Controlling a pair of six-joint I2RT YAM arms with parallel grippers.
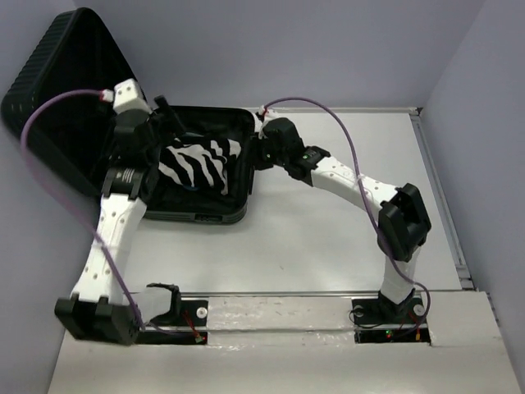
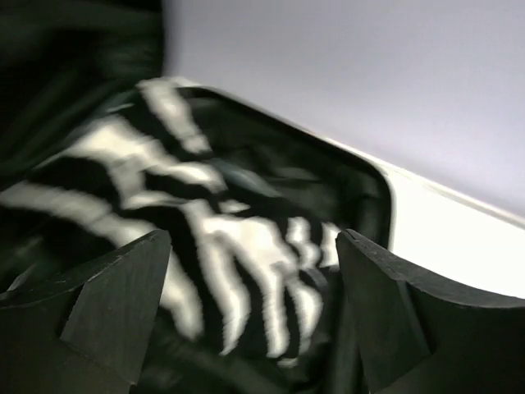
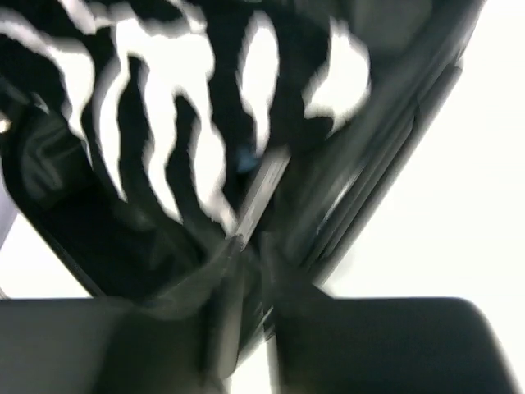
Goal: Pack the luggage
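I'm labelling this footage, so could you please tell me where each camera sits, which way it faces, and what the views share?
Top external: fixed above and behind the arms, looking down at the table, the open luggage and cloth; both arms show whole.
Left wrist: on the left arm, over the luggage, facing the cloth; the left gripper shows, open.
Right wrist: on the right arm, at the luggage rim, blurred; the right gripper shows, nearly closed.
All three share the cloth in the luggage.

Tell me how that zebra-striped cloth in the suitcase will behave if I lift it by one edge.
The zebra-striped cloth lies rumpled in folds in the open suitcase, so it is probably floppy and would drape and stretch out. It looks thin, likely light. A trailing end might catch on the rim.
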